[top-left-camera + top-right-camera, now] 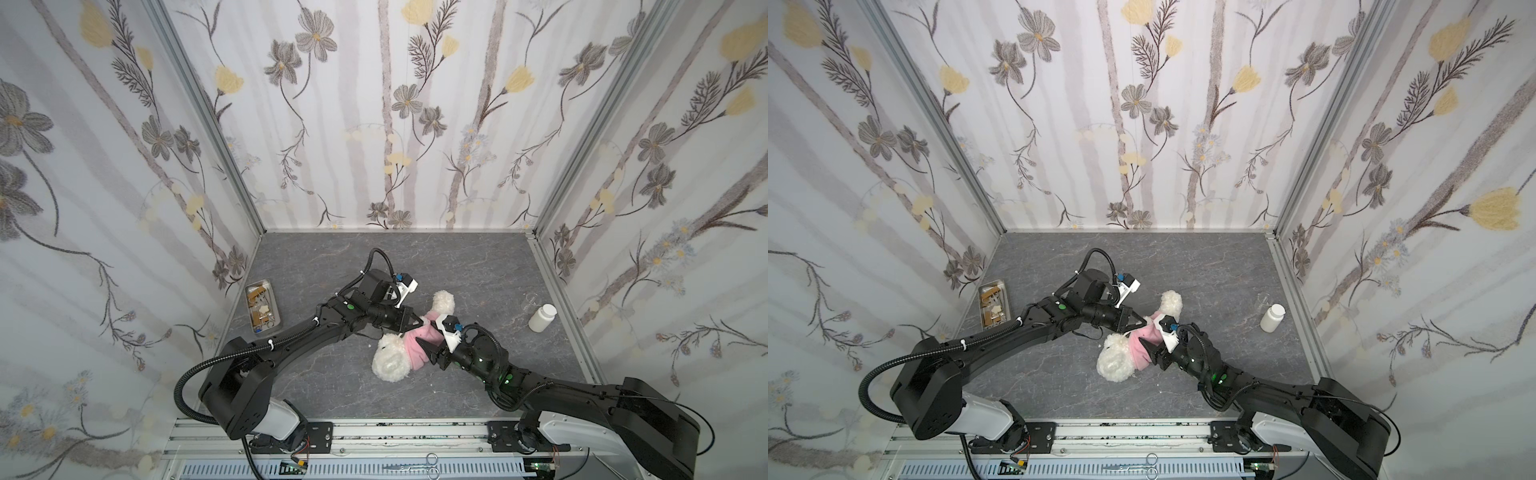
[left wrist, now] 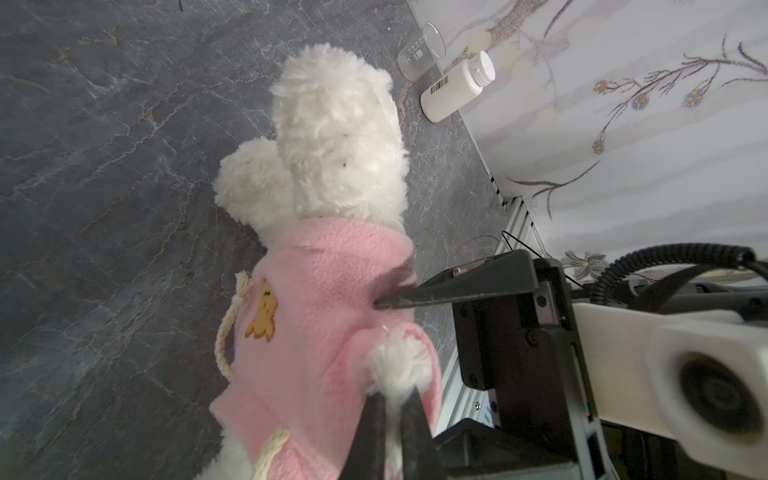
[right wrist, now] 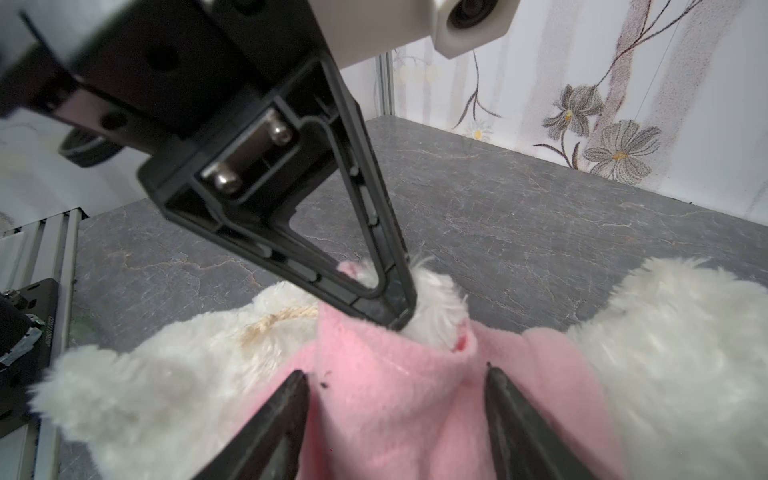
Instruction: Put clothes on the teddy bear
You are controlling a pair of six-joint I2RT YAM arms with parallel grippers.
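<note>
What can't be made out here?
- teddy bear face: both top views, too small, just fluff.
- pink hoodie beneath right gripper: both top views, gripper covers it.
- tray contents: both top views, too small.
- left gripper jaws: left wrist view, cut off by frame edge.

The face of the teddy bear (image 1: pixel 390 362) shows in no view. In both top views its head is a featureless white blur, and the left wrist view cuts the head off at the frame's edge. The left gripper (image 2: pixel 395 405) has its jaws pinched together over the tip of a paw, hiding it, and their bases run out of frame. The jaws of the right gripper (image 3: pixel 395 380) are cut off the same way, and the furry leg beside them is smeared. In both top views the two grippers cover much of the pink hoodie (image 1: pixel 415 336). What lies in the tray (image 1: pixel 276 305) is too small to identify. The glass beaker (image 1: pixel 531 300) is barely discernible in both top views.
</note>
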